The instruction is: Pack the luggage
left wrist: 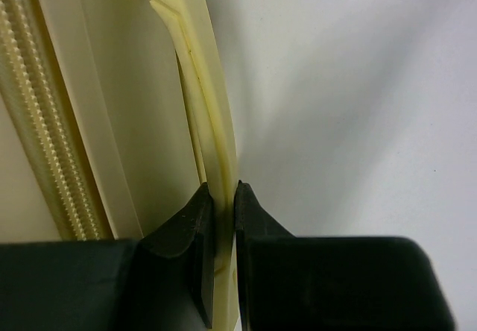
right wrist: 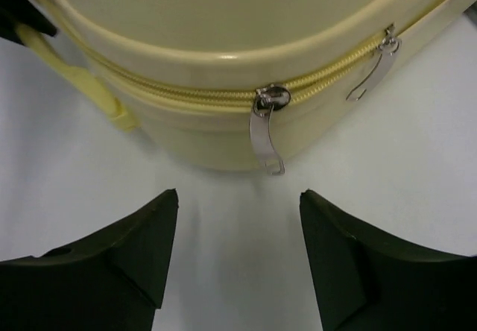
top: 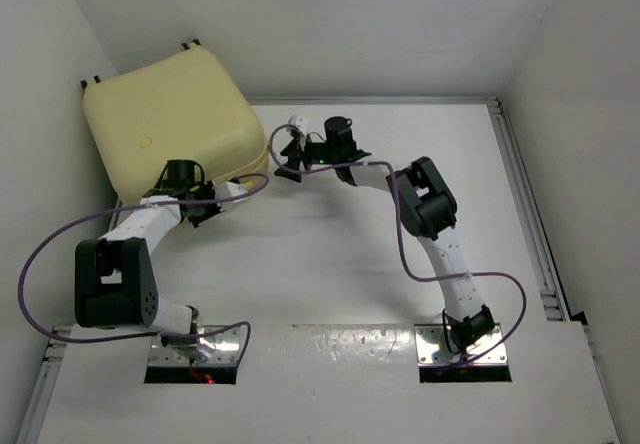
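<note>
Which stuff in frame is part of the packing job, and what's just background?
Job:
- luggage, zipped closed
- its zipper pulls
- its handle, pinched by the left gripper
- right gripper, open, facing the pulls

Not job:
- table
- purple arm cables

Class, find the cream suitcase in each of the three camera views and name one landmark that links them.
Top external: the suitcase sits in the upper left.
Left wrist: the suitcase side fills the left half.
Right wrist: the suitcase corner spans the top.
Shared landmark: its yellow strap, pinched by the left gripper, also shows at left in the right wrist view; visible from above too.
</note>
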{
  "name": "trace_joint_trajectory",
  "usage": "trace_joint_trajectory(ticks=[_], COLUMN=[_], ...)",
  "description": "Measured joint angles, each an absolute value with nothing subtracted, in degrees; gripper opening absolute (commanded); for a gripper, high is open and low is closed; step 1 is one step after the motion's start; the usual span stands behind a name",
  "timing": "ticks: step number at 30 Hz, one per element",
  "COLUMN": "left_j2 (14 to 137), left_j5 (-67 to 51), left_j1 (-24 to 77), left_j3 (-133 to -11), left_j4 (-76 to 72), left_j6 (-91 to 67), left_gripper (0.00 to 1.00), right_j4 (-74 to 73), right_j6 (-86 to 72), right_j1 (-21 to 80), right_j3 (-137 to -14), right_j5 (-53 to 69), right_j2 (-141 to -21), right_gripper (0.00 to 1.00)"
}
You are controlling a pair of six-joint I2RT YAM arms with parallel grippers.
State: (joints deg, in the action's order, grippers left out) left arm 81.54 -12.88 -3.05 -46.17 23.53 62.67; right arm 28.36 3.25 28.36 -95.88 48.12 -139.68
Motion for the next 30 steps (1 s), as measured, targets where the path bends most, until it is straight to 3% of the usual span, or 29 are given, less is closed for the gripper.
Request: trace_joint_trajectory(ticks=[13, 22, 27, 30], left_j2=[78.0, 78.0, 77.8, 76.8], left_j5=[-13.7, -17.5, -18.1, -18.5], left_j1=[-4.1, -6.4, -6.7, -6.9], left_j3=[-41.0, -40.4, -39.7, -38.6], left_j4=[17.7, 16.3, 15.5, 14.2], left_j6=[63.4, 64.2, 64.1, 64.1], left_gripper=[0.00, 0.00, 0.00, 0.00], right_j4=[45.8, 53.5, 55.5, 57.1], right_j6=[15.3, 20.7, 23.6, 25.0], right_j1=[35.6, 40.0, 41.0, 41.1], right_j3=[-84.2, -83.5, -85.2, -86.2], right_j5=[15.4, 4.1, -0.5, -1.3], right_j2=[-138.4, -138.6, -139.8, -140.5], right_gripper=[0.65, 0.63, 0.57, 0.48])
